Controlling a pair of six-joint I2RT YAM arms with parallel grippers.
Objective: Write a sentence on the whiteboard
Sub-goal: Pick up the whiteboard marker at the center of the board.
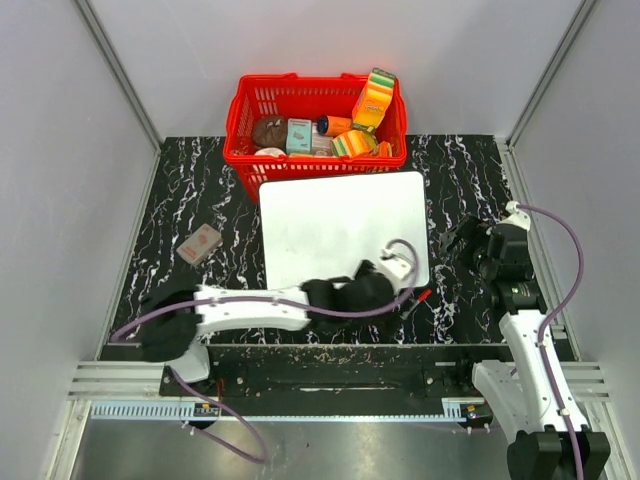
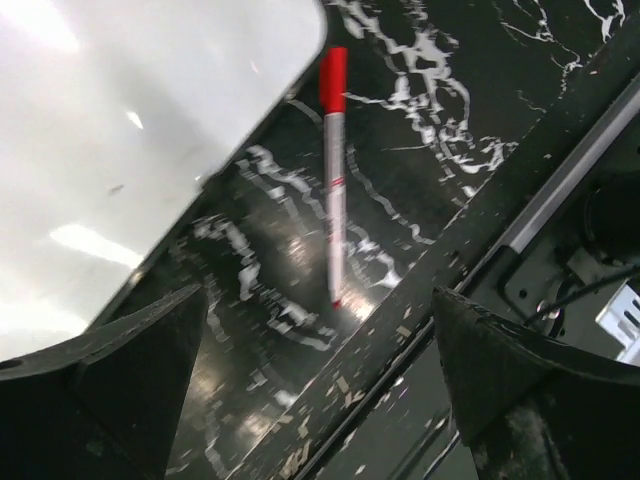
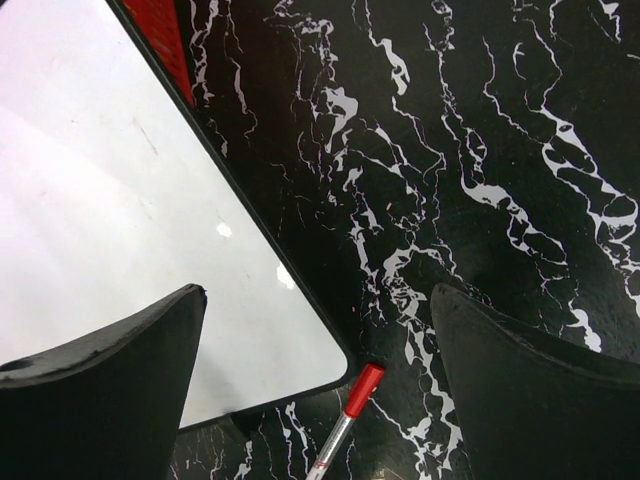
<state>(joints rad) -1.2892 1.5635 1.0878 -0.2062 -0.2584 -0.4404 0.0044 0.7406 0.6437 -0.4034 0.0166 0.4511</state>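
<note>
Your whiteboard [image 1: 340, 225] lies flat on the table [image 1: 200, 190], its far edge up against the red basket [image 1: 240, 110], its face plain white. The marker [image 2: 335, 190] lies on the table just off the board's near right corner, red cap toward the board. Your left gripper [image 2: 318, 295] hangs over the marker, jaws spread wide and gripping nothing. Your right gripper [image 3: 318, 290] hangs over the table just right of the board, jaws likewise spread. A small flat packet [image 1: 198, 243] lies left of the board

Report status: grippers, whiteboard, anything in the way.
Left gripper open over marker beside whiteboard. Right gripper open, empty. Whiteboard blank. Nothing lying on it.
</note>
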